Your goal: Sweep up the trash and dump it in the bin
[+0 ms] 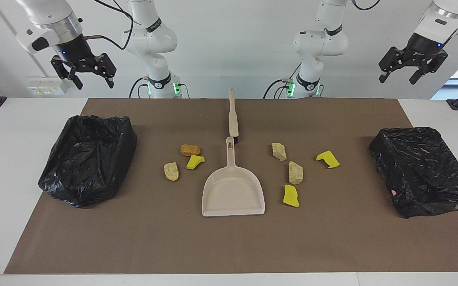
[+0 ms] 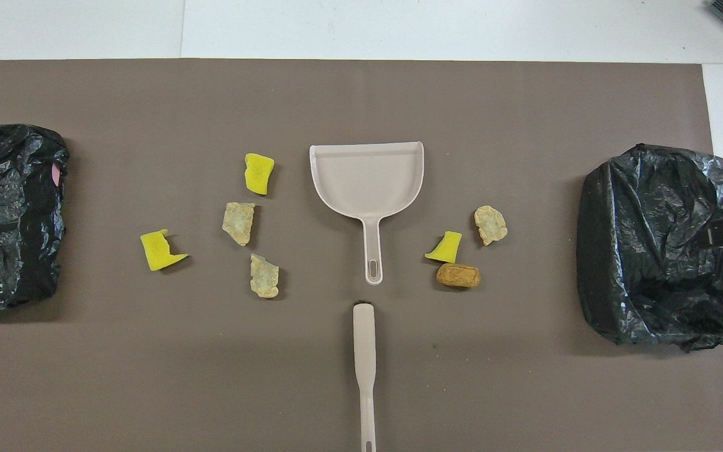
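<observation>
Trash (image 1: 295, 172) lies scattered on the mat (image 1: 229, 246) beside the dustpan (image 1: 233, 194), well below both raised pincers. Right gripper (image 1: 92, 77) hangs spread wide over the table edge near one bin (image 1: 88, 159); left gripper (image 1: 400, 73), also open, near the other bin (image 1: 424, 171). Overhead, that second bin is cut off at the frame's edge.

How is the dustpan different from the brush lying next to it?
The dustpan is a wide scoop with a short handle; the brush is a long, slim stick. The dustpan lies farther from the robots, the brush nearer. Both are beige, lie flat on the brown mat in one line, untouched.
</observation>
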Robot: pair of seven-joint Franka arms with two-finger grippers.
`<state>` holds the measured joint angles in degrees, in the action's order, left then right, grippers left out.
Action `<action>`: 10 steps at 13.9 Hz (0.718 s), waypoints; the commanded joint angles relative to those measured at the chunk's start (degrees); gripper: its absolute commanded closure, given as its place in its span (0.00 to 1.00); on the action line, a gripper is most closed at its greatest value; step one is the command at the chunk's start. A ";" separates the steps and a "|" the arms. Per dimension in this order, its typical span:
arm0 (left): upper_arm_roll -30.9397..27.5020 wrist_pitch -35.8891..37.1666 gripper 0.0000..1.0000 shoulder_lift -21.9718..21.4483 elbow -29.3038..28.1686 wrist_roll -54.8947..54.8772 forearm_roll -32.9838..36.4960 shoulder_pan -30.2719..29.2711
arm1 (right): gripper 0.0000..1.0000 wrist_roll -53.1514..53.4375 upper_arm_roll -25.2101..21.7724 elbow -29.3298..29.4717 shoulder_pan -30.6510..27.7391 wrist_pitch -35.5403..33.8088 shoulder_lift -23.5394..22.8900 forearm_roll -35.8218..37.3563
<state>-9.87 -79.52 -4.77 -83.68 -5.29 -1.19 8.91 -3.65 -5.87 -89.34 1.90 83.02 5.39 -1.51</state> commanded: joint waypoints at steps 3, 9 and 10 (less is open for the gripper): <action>-0.77 0.77 0.00 -0.15 0.53 -0.25 0.75 1.29 | 0.00 -1.62 0.15 0.04 -0.59 -0.85 0.32 -0.43; -0.77 0.77 0.00 -0.15 0.53 -0.34 0.92 1.29 | 0.00 -1.62 0.15 -0.05 -0.59 -0.93 0.41 -0.43; -0.77 0.77 0.00 -0.15 0.45 -0.34 0.92 1.29 | 0.00 -1.62 0.15 -0.05 -0.59 -1.02 0.41 -0.43</action>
<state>-9.87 -79.33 -4.77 -83.68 -5.30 -1.19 8.92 -3.65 -5.87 -89.34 1.90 82.98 5.39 -1.51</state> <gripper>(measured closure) 0.000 0.000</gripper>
